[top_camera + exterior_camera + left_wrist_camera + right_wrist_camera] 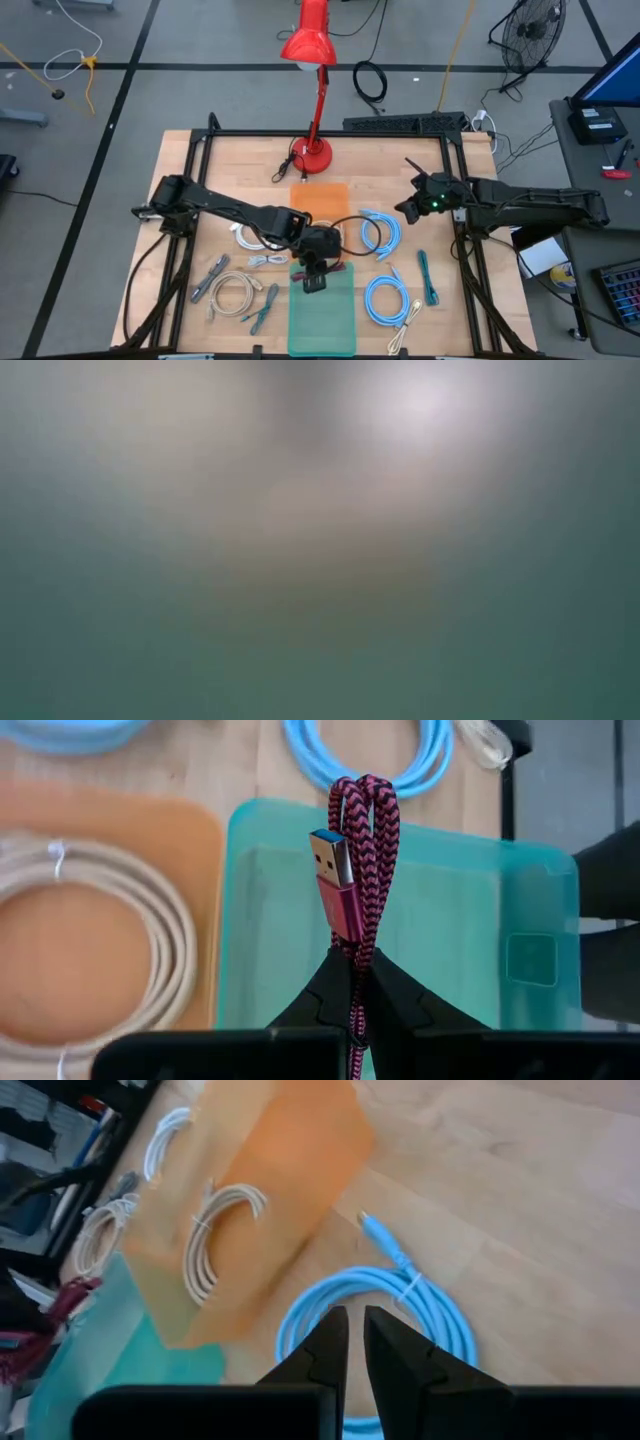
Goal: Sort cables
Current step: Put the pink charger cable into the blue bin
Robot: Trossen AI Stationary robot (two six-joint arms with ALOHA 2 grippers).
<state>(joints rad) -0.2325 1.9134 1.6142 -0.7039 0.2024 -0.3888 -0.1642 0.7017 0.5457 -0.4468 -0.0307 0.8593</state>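
My left gripper is clamped on the red braided cable above the green tray at frame centre. I should lower before releasing. The right gripper waits empty, jaws nearly together.

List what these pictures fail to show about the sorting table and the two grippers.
- Low view: wholly blurred; nothing on the table can be made out.
- Left wrist view: the lower end of the red-and-black braided cable is hidden between the left gripper and its fingers.
- High view: the beige coil on the orange mat is covered by the left arm.
- Right wrist view: the right gripper holds nothing; the light-blue coil is cut off behind it.
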